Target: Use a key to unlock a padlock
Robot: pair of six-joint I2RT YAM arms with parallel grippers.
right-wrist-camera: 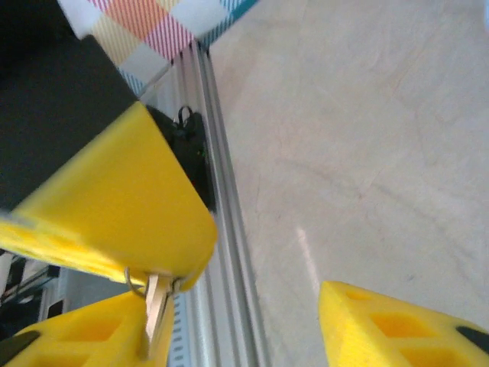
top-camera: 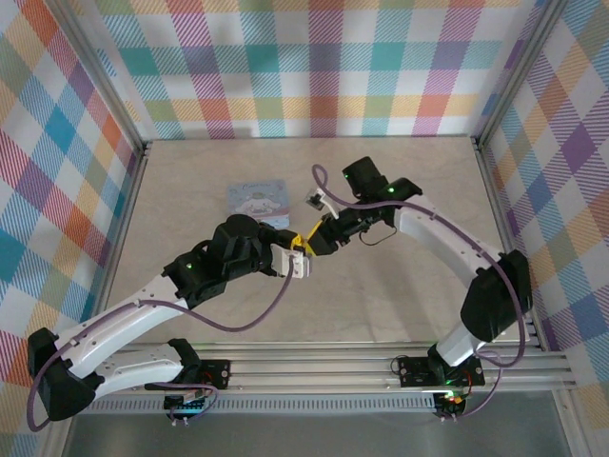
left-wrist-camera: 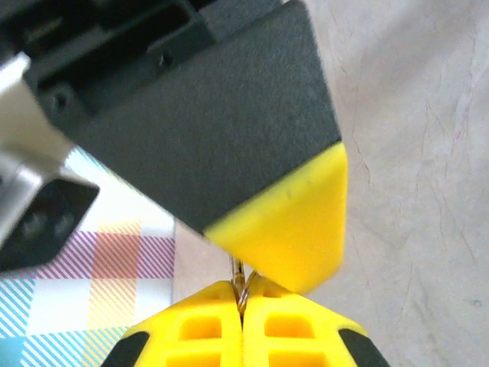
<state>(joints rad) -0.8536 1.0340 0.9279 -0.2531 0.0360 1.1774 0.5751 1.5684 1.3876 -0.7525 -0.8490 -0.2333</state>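
From the top, both arms reach to the middle of the counter (top-camera: 409,305), and the left pincer (top-camera: 301,253) and right pincer (top-camera: 317,244) meet tip to tip there. The yellow tips crowd together, and at this size I cannot make out the padlock among them. A pale blue tin (top-camera: 259,202) lies flat on the counter just beyond and to the left of that meeting point, apart from both pincers.

In the left wrist view, the left pincer (left-wrist-camera: 241,306) has its yellow fingers pressed together. A thin brassy sliver, seemingly the key (left-wrist-camera: 240,277), is nipped in the seam and pokes out past the tips. Just beyond it sits a finger of the right pincer (left-wrist-camera: 290,222), black with a yellow tip and touching or nearly touching the sliver.

In the right wrist view, the right pincer (right-wrist-camera: 229,325) stands wide open, with bare counter showing across the gap between its two fingers. The key (right-wrist-camera: 153,306) is a flat pale blade on a small wire ring. It lies against this pincer's left-hand finger (right-wrist-camera: 76,340), under the left pincer's yellow-tipped finger (right-wrist-camera: 114,206). The open jaws clamp nothing.
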